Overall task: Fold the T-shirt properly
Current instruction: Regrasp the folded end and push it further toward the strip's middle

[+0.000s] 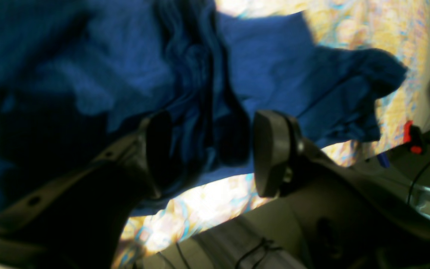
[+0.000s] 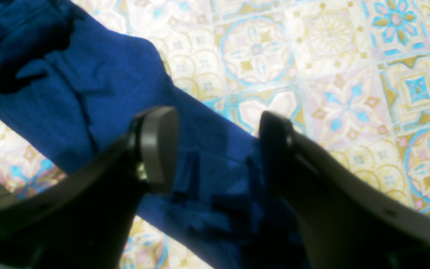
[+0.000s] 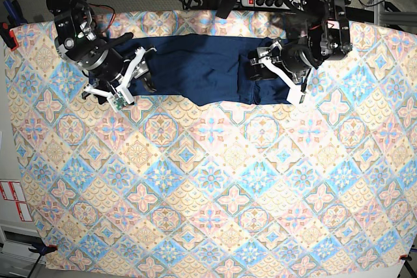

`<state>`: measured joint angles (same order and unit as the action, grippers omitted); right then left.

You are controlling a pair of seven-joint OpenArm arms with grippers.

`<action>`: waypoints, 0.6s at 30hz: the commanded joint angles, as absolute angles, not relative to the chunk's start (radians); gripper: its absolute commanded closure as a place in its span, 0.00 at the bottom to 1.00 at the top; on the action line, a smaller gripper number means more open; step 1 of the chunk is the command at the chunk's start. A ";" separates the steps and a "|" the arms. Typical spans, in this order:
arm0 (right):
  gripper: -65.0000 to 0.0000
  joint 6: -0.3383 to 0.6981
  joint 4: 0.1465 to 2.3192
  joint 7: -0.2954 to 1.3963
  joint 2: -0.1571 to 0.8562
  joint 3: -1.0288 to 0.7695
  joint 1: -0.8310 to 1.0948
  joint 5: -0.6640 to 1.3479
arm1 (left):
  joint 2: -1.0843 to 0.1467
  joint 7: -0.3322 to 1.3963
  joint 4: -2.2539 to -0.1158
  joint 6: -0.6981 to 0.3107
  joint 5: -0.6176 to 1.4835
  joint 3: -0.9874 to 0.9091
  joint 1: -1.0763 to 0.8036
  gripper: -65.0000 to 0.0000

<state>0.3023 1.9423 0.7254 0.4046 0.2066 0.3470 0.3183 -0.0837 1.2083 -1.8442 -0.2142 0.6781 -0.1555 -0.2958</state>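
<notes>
Dark navy-blue knit T-shirt (image 3: 202,66) lies along top of frame on tile-patterned table (image 3: 208,180), long axis left-right. Right gripper (image 3: 144,71) over left end, left gripper (image 3: 259,63) over right end; both jaws open, fabric between them ungripped.

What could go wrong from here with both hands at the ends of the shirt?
1. The left hand is open around bunched fabric of the shirt; closing there may grab several layers and fold them unevenly.
2. The right hand is open over a sleeve end, so it might catch only the edge and slip.
</notes>
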 commanded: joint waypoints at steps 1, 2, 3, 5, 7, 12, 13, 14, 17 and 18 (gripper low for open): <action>0.49 0.300 1.963 0.702 0.415 0.203 0.340 0.326 | -0.088 1.196 -1.882 -0.220 0.722 -0.157 -0.289 0.47; 0.49 0.300 1.963 0.702 0.415 0.203 0.338 0.326 | -0.091 1.196 -1.894 -0.220 0.750 -0.157 -0.291 0.47; 0.49 0.300 1.963 0.702 0.414 0.203 0.337 0.326 | -0.105 1.196 -1.903 -0.220 0.786 -0.157 -0.291 0.48; 0.49 0.300 1.963 0.702 0.412 0.205 0.335 0.326 | -0.140 1.198 -1.905 -0.220 0.857 -0.157 -0.291 0.48; 0.49 0.300 1.963 0.702 0.412 0.205 0.335 0.326 | -0.168 1.198 -1.903 -0.220 0.935 -0.163 -0.291 0.48; 0.49 0.300 1.963 0.702 0.412 0.197 0.340 0.326 | -0.242 1.196 -1.905 -0.219 1.063 -0.166 -0.309 0.48; 0.49 0.300 1.963 0.702 0.412 0.197 0.340 0.326 | -0.262 1.196 -1.905 -0.219 1.081 -0.166 -0.311 0.48; 0.49 0.300 1.963 0.702 0.412 0.197 0.340 0.326 | -0.274 1.196 -1.905 -0.219 1.089 -0.166 -0.312 0.48; 0.49 0.300 1.963 0.702 0.412 0.197 0.340 0.326 | -0.308 1.190 -1.905 -0.219 1.090 -0.176 -0.329 0.48; 0.49 0.300 1.963 0.702 0.412 0.197 0.340 0.326 | -0.312 1.194 -1.905 -0.219 1.090 -0.189 -0.331 0.48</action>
<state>0.3023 1.9427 0.7258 0.4015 0.2047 0.3462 0.3183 -0.3023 1.2057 -1.8854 -0.2146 1.0760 -0.1822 -0.3340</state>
